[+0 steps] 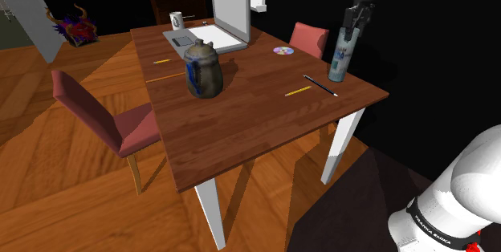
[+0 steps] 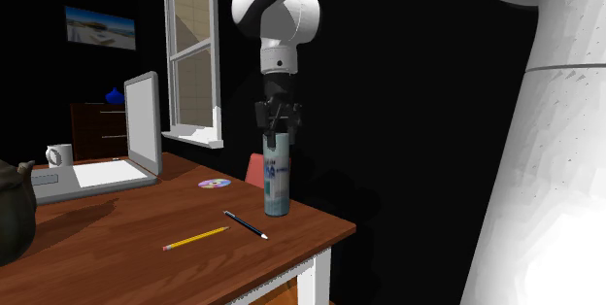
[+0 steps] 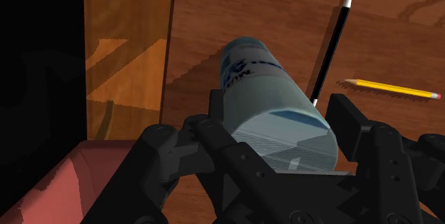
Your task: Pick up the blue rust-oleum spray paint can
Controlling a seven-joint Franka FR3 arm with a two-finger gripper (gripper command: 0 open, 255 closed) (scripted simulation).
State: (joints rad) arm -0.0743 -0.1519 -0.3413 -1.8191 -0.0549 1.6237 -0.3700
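Observation:
A pale blue-and-white spray paint can (image 1: 340, 56) (image 2: 277, 182) stands on the brown table (image 1: 241, 122), near the corner at the shoulder view's right, its base on the tabletop. My black gripper (image 1: 352, 27) (image 2: 277, 130) comes down over its top. In the wrist view the gripper (image 3: 279, 108) has one finger (image 3: 214, 108) on each side of the can (image 3: 264, 80), not yet clasping its upper part.
A black pen (image 1: 319, 85) (image 3: 329, 44) and a yellow pencil (image 1: 298, 91) (image 3: 391, 88) lie close beside the can. A disc (image 1: 283, 50), a dark jug (image 1: 201, 69), an open laptop (image 1: 217, 30) and a mug (image 1: 176, 19) stand farther off. A pink chair (image 1: 309, 38) sits behind the can.

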